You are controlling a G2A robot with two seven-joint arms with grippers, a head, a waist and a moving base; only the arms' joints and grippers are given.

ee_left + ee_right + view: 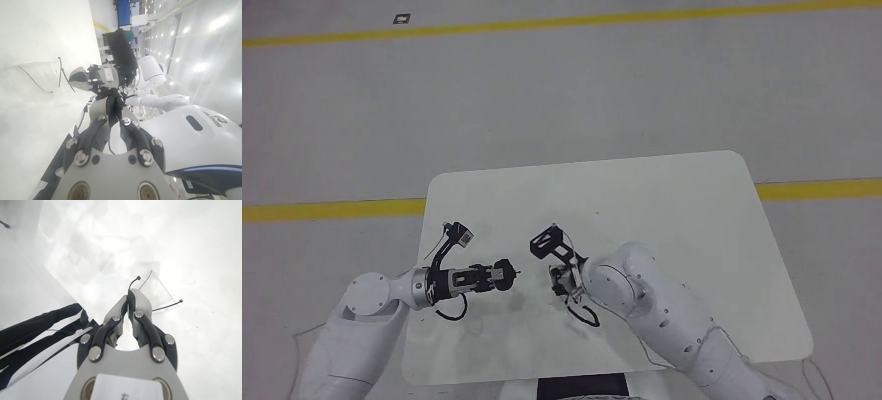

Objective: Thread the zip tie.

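Observation:
In the right wrist view my right gripper [129, 294] is shut on a thin black zip tie [133, 281]. Its square head sticks out past the fingertips and a short piece shows between the pads. The left wrist view shows that gripper [70, 78] from the side, with the zip tie [66, 77] slanting across its tip above the table. My left gripper [111, 93] is shut and points at the right one from a short gap away. I cannot make out anything between its pads. In the top view both grippers, left [512, 270] and right [554, 270], face each other about midway between the table's front and back.
The white table [672, 200] carries a clear plastic sheet [164, 294] just beyond the right gripper. Loose black zip ties lie there, one [168, 307] at the sheet's edge, another [60, 71] upright in the left wrist view, a third [35, 81] farther off.

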